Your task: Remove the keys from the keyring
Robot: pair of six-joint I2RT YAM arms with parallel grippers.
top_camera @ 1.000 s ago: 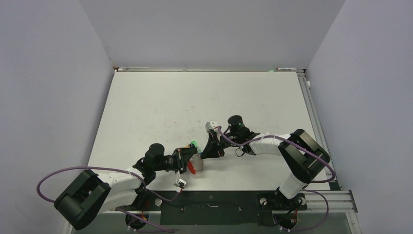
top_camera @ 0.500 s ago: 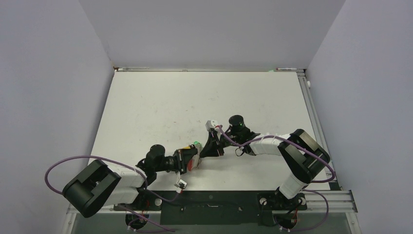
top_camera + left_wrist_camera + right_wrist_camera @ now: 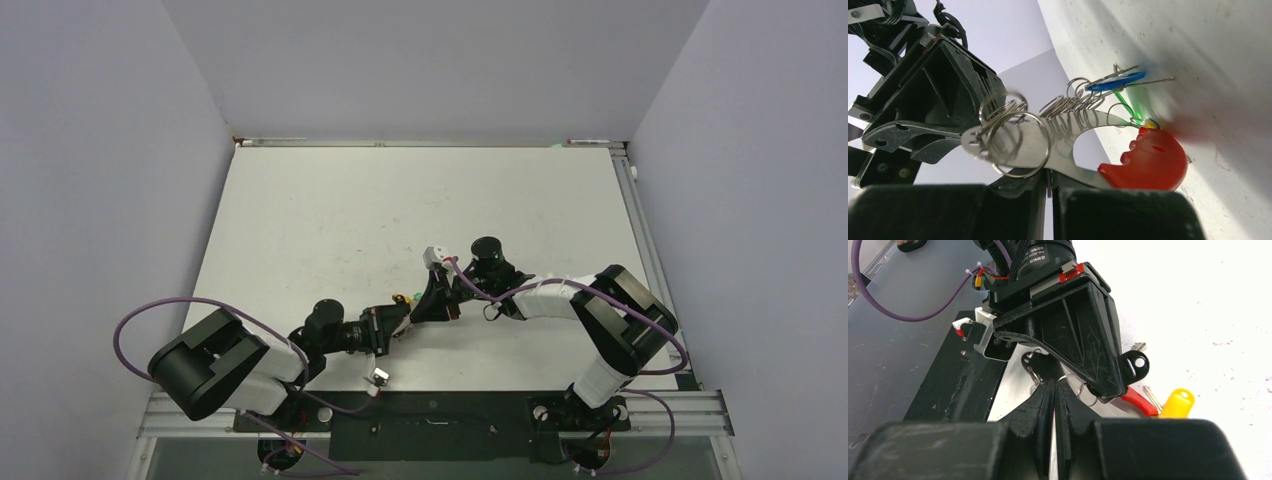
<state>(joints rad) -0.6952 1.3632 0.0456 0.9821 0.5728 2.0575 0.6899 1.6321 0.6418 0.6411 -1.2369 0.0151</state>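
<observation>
The keyring point(image 3: 1075, 145) is a grey metal band ending in a red part point(image 3: 1150, 160), held just above the white table. Several small split rings point(image 3: 1068, 102) hang on the band, carrying keys with a blue tag point(image 3: 1115, 82) and a green tag point(image 3: 1125, 100). My left gripper point(image 3: 1049, 175) is shut on the grey band from below. My right gripper point(image 3: 1054, 385) is shut on a split ring beside the left gripper's fingers point(image 3: 1083, 340). The red part point(image 3: 1137, 401) and a yellow tag point(image 3: 1175, 402) show past them. In the top view the left gripper point(image 3: 392, 325) and right gripper point(image 3: 425, 303) meet.
The white table point(image 3: 400, 200) has grey walls on three sides. The black mounting plate point(image 3: 963, 390) and a purple cable point(image 3: 893, 305) lie along the near edge behind the left arm. A rail point(image 3: 640, 230) runs along the table's right edge.
The left arm's elbow has swung right and its wrist has rolled, so the red part no longer shows from above. The right arm has barely moved. Both grippers stay shut.
</observation>
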